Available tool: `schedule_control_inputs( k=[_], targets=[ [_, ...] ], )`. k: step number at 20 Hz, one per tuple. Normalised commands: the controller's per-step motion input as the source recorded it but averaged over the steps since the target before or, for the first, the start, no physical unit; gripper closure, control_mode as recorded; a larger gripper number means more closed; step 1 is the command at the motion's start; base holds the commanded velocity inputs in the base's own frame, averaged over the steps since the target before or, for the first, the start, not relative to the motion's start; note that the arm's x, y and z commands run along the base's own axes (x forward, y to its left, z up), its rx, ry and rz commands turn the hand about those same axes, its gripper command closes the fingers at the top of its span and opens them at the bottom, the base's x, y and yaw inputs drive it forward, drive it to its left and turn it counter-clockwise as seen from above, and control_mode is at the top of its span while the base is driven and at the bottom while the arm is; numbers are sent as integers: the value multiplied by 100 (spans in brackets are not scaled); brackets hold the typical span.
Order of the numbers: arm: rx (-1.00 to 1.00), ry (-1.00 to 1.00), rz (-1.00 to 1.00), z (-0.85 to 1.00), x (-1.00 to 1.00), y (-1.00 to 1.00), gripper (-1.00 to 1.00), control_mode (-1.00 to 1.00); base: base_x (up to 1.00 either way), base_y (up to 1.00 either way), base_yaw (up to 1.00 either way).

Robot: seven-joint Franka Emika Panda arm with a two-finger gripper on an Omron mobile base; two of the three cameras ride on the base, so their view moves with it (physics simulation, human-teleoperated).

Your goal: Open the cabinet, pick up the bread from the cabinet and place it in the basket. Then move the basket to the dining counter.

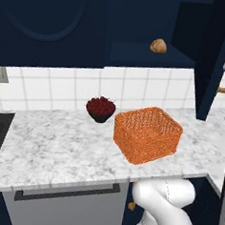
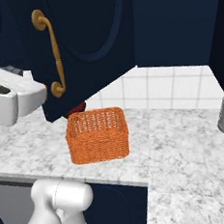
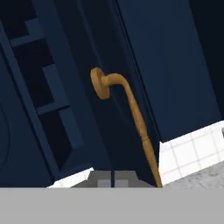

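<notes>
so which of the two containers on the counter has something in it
The small dark bowl by the tiled wall, heaped with red berries. The orange basket in front of it holds nothing; the bread sits on the cabinet shelf.

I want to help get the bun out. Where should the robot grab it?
Grip the small rounded tan-brown bun across its middle, coming straight in from the open cabinet front. It sits alone on the dark navy cabinet shelf, its rounded sides free, so the tool's fingers can probably close on either side.
</notes>
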Motion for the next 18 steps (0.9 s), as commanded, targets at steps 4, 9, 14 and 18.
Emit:
schedule_control_inputs(
  k=[4,9,14,18],
  targets=[
    [-17,-28,-14,4,-81,100,100,-100,0,0,0],
    [-23,-4,-30,-13,10,98,100,-100,0,0,0],
    [-12,1,-42,-49,69,43,100,-100,0,0,0],
    [0,0,-46,-42,65,-15,100,-100,0,0,0]
  ],
)
